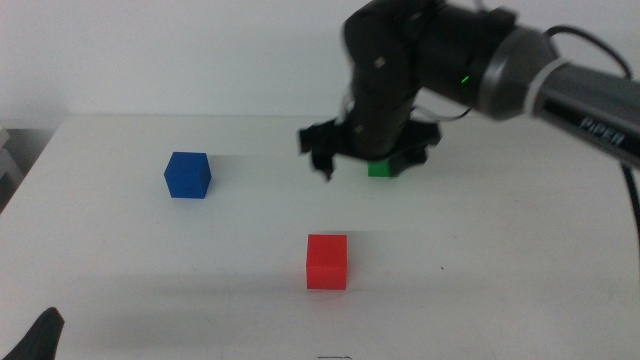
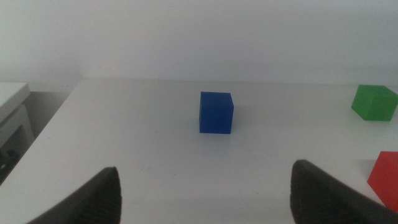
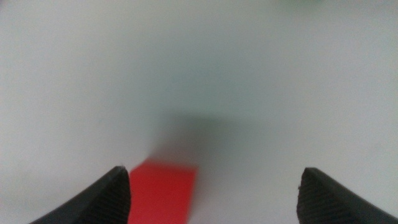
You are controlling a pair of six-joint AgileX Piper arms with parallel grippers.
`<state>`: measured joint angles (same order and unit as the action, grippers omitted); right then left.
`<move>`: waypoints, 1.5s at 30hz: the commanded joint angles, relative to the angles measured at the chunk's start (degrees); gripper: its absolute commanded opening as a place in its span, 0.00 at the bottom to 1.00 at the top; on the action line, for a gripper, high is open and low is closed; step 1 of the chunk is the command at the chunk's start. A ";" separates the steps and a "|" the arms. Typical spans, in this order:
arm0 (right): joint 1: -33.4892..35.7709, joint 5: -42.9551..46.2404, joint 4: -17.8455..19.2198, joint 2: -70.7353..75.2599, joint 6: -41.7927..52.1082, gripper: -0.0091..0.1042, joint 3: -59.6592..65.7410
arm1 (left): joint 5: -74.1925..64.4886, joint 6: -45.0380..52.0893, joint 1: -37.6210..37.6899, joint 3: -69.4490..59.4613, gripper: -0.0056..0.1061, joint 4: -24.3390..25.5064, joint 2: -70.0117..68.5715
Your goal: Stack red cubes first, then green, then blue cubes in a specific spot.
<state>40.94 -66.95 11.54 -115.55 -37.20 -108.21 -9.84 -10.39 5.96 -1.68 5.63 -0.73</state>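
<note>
The red cube (image 1: 327, 262) sits on the white table near the front middle. The green cube (image 1: 380, 169) sits further back, partly hidden behind my right gripper (image 1: 368, 152), which hovers just above it, open and empty. The right wrist view shows the open right gripper (image 3: 214, 196) with the blurred red cube (image 3: 163, 190) beside one jaw. The blue cube (image 1: 187, 175) stands alone at the left. My left gripper (image 1: 40, 335) waits at the front left corner, open; its wrist view (image 2: 205, 199) shows the blue cube (image 2: 216, 112), green cube (image 2: 374, 102) and red cube (image 2: 384, 180).
The white table (image 1: 480, 260) has bare surface between and around the cubes. Its left edge (image 1: 30, 160) drops off beside a pale object at the far left. The right arm's thick dark body (image 1: 520, 70) reaches in over the back right.
</note>
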 commanded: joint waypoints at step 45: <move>-13.86 28.87 10.88 -16.21 -0.61 0.79 -9.67 | 4.35 -0.11 -0.10 0.15 0.88 -0.29 -0.96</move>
<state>27.53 -40.81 20.27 -135.54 -37.56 -116.11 -9.84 -10.39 5.96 -1.68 5.63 -0.73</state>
